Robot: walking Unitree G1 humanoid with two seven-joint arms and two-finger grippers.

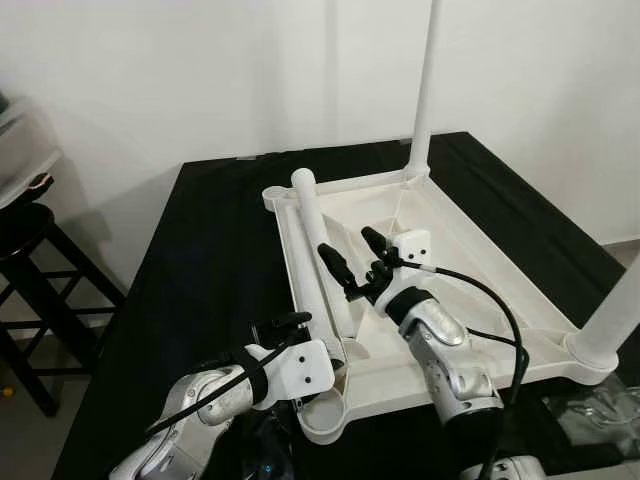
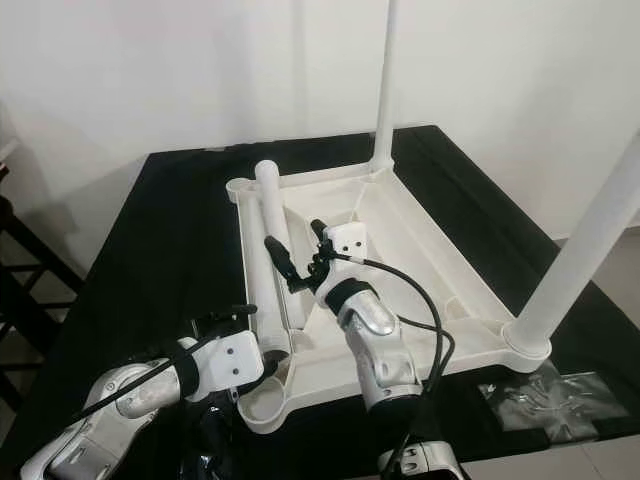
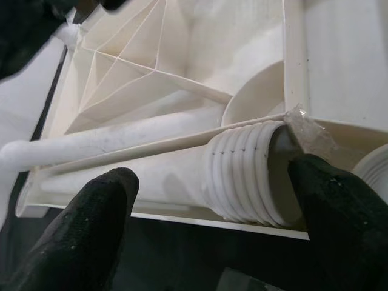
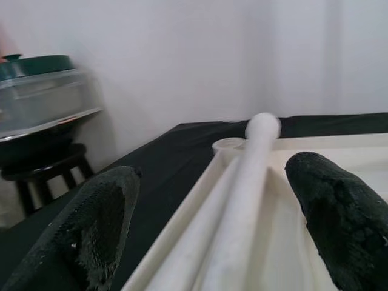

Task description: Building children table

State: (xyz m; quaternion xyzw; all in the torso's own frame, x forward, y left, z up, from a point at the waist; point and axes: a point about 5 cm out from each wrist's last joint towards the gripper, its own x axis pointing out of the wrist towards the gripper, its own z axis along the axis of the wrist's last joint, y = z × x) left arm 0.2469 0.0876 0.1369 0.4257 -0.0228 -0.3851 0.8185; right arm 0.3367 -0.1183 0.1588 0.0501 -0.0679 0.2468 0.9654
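Silver arms, white wrist housings, black cables, black-fingered right pincer (image 1: 349,252).

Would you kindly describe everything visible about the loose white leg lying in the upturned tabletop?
The loose leg is a long white tube, plastic by its look, lying flat along the left inner edge of the upturned white tabletop. Its far end is rounded; its near end carries ridged screw threads with a scrap of clear film beside them. The left gripper is at the threaded end, one finger against it, while the right gripper hovers above the tabletop, fingers apart.
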